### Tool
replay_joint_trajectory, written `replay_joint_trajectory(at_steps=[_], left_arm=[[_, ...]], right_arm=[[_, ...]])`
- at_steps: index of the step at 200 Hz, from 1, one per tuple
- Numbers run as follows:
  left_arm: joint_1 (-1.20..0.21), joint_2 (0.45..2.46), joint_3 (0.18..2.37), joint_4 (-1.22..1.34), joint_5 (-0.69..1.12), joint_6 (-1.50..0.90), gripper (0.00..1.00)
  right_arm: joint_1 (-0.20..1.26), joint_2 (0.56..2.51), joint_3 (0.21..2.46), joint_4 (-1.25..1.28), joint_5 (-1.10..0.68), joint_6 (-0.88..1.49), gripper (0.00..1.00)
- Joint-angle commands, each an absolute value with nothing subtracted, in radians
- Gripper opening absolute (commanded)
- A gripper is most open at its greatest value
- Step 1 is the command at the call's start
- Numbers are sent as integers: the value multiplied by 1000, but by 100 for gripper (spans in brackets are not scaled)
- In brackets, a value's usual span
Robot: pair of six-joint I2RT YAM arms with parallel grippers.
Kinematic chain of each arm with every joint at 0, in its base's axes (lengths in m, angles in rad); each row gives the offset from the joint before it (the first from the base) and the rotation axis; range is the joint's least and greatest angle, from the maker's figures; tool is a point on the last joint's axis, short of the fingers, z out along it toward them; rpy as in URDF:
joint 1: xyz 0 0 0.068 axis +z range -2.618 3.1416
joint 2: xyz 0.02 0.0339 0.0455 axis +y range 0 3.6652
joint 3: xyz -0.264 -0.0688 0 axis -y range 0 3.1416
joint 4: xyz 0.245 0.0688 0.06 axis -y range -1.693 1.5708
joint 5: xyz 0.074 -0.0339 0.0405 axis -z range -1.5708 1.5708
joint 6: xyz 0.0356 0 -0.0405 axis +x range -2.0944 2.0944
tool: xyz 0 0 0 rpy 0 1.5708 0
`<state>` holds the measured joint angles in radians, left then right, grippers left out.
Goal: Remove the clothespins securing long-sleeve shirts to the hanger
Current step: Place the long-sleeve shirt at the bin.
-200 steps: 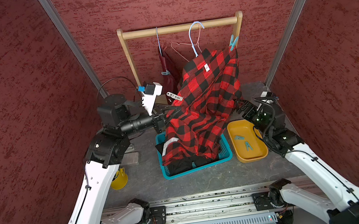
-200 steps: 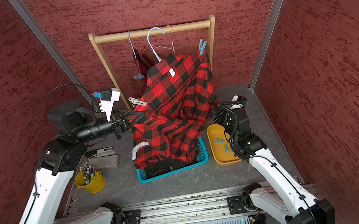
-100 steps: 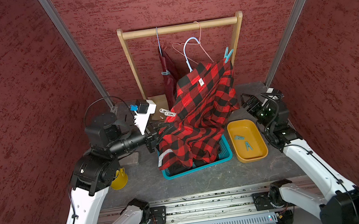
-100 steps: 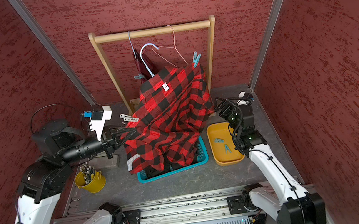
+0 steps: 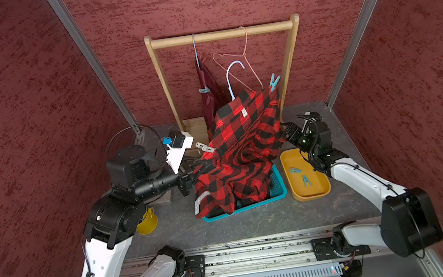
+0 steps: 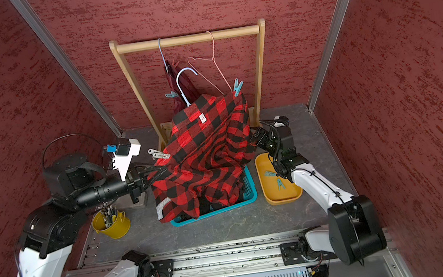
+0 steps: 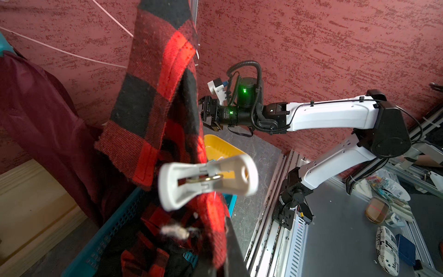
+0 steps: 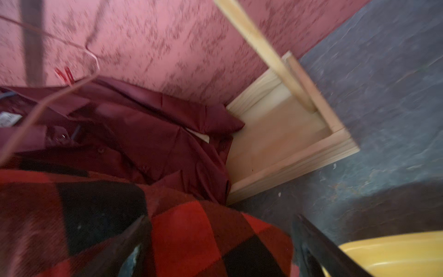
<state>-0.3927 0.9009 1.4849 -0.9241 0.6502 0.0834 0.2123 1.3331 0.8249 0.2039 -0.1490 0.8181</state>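
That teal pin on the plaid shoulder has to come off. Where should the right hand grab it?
On the teal pin, pinch the two splayed tails: they stick up free above the plaid shirt, while its nose bites the fabric. Best come from above.

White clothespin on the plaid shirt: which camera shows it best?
The left wrist view: the white clothespin fills mid-frame, its metal spring visible, slightly blurred. In both top views it is a tiny pale clip at the edge of the plaid shirt. The right wrist view misses it.
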Motion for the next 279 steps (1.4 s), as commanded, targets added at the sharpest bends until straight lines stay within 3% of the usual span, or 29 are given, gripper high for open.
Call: replay_joint_trajectory(at_steps=[1,36,154,250,279], left_arm=[[-389,879,1518,-909,646,109,0],[-393,878,1548,-925,627,120,0],[-428,908,1558,-907,573,152,0],[-477,944,1460,-817,541,198,0],[-477,952,1391,-730,499,232,0]], right_arm=[[233,1393,883,276,-173,809,93],[311,1482,930,311,-230,808,91],[534,1410,793,474,-436,954,89],[574,1573,742,554,-373,990,89],[572,1537,734,522,-292,994,88]])
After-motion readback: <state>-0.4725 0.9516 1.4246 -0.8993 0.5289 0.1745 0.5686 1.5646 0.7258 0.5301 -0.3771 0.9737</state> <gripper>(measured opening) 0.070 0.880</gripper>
